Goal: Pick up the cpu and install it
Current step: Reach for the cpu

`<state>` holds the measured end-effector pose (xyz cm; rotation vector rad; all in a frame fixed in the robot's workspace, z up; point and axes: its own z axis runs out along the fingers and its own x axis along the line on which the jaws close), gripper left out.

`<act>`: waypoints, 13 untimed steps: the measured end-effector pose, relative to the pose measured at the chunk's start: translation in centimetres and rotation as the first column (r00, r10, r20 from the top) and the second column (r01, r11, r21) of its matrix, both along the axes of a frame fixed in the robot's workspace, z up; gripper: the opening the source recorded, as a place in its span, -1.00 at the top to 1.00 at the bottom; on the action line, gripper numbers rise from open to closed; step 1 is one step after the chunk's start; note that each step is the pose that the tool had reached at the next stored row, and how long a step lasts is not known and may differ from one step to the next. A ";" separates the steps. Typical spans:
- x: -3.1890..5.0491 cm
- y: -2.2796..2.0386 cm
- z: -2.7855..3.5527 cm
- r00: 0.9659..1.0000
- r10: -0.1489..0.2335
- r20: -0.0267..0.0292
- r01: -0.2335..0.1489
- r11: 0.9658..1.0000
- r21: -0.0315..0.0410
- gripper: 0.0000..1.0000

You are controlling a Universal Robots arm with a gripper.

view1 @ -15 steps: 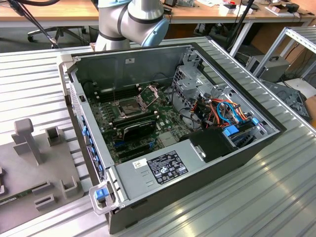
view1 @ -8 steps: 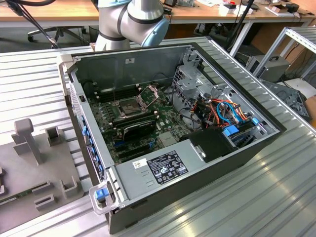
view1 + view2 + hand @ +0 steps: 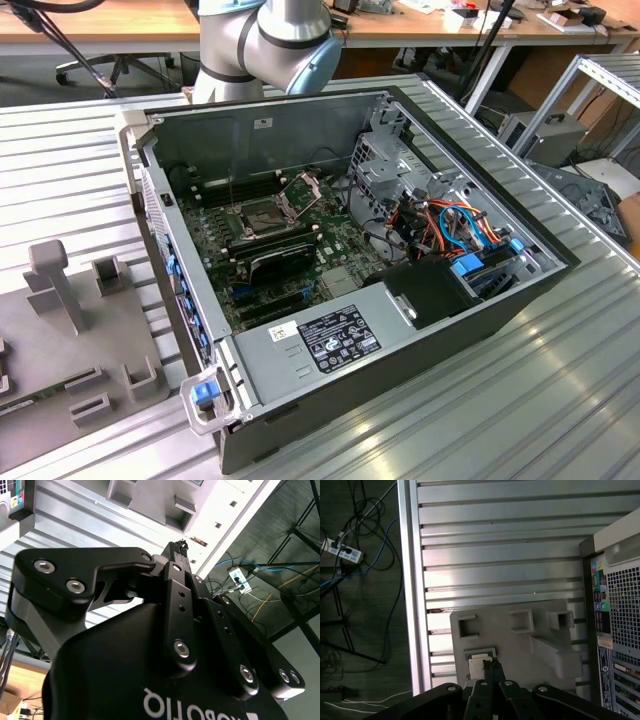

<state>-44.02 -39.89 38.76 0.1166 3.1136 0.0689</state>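
Note:
The cpu is a small pale silver square lying flat in a framed recess of a grey fixture plate, near the plate's corner by the table edge. In the first wrist view my gripper hangs above the plate, its dark fingertips close together and overlapping the chip's edge. In the second wrist view the gripper has its fingers meeting at the tips with nothing seen between them. In the exterior view the open computer case holds the green motherboard. Its dark socket has the metal frame hinged up.
The fixture plate with raised holders lies at the exterior view's left of the case on a ribbed aluminium table. The case's rear panel stands beside the plate. Past the table edge, cables and a power strip lie on the floor.

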 end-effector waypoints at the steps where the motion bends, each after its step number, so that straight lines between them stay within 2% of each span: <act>1: -0.05 0.00 0.00 1.000 0.000 0.000 0.000 1.000 0.000 0.79; 13: -1.12 0.00 -0.02 1.000 0.000 0.000 0.000 1.000 0.000 0.79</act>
